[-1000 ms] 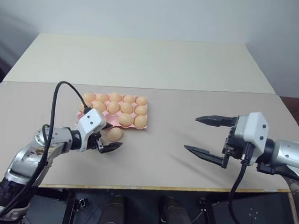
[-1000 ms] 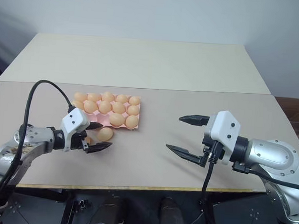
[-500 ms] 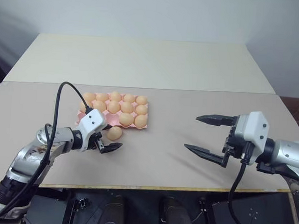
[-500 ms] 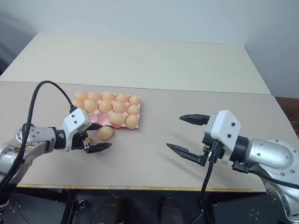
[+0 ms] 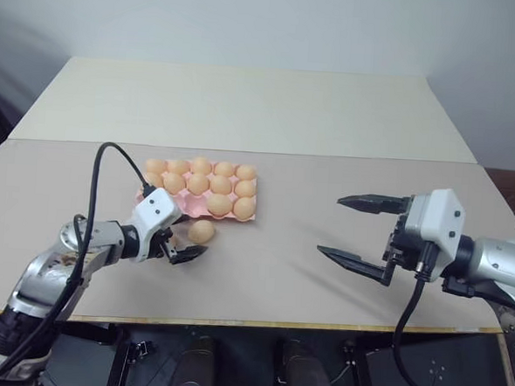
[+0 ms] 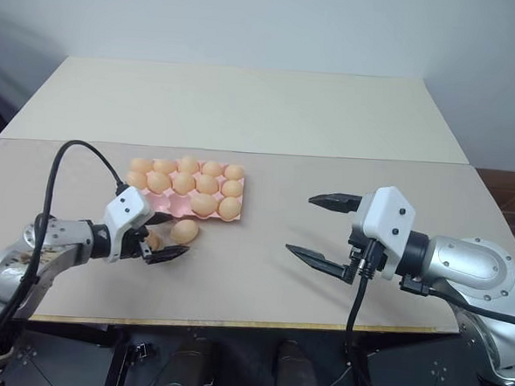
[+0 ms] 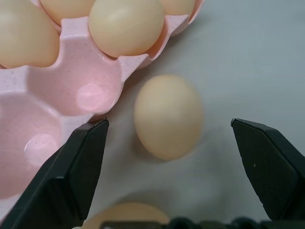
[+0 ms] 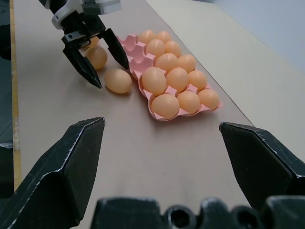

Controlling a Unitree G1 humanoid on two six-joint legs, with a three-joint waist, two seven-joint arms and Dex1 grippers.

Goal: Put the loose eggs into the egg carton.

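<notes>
egg (image 5: 201,231) lies sideways beside carton (image 5: 189,208).

Carton (image 5: 184,208): pink, faintly speckled, glossy spots in the bare cups. Eggs in the carton (image 5: 219,205): pale orange-tan, plain. Loose egg (image 5: 202,232) beside the carton: same tan. Second loose egg (image 8: 96,56) beside the carton: same tan. Table (image 5: 261,272): beige-grey near the carton, cream (image 5: 245,105) beyond it. Gripper fingers (image 7: 71,167): black. Wrist housings (image 5: 438,218): white.

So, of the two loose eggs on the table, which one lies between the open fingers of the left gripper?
The loose egg beside the egg carton edge; the other egg sits behind the left gripper.
</notes>
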